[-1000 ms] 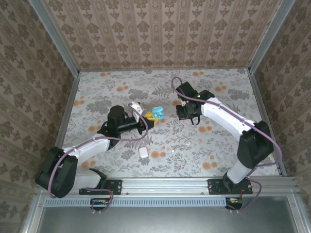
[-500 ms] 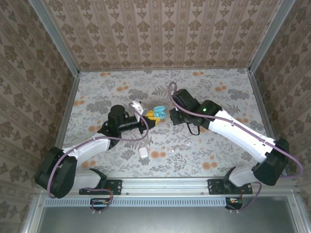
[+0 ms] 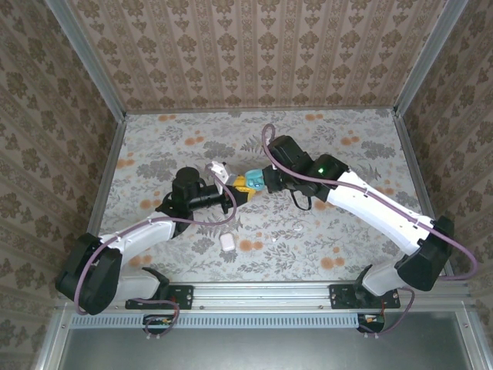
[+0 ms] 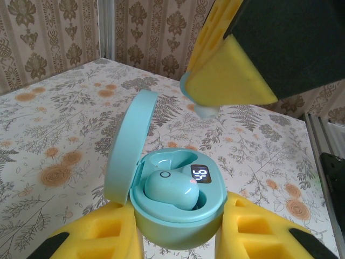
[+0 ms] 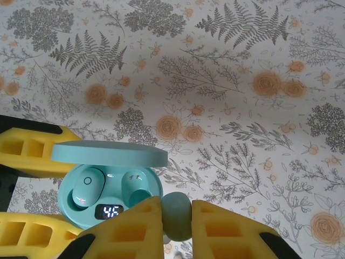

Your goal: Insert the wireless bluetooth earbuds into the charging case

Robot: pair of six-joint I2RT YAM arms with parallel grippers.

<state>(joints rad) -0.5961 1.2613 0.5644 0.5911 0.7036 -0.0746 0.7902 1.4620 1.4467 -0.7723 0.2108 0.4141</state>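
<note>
teal earbud poised over the open charging case

the right hand (image 5: 177, 224) pinches a smooth, rounded teal earbud (image 5: 177, 213) narrowly between yellow ribbed pads (image 5: 129, 226), just above the charging case (image 4: 161, 218), which the left hand (image 4: 178, 240) clamps by its sides over the floral bench (image 3: 347, 146). one seated earbud (image 4: 170, 190) fills a socket; the other socket (image 5: 137, 186) gapes. glossy plastic on soft pads may slip or rotate, so the bud could land crooked, jam on the rim, or nudge the upright round lid (image 4: 126, 145) shut.

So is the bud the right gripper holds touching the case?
Apart. In the left wrist view the held bud hangs above the open case, a clear gap between them.
</note>
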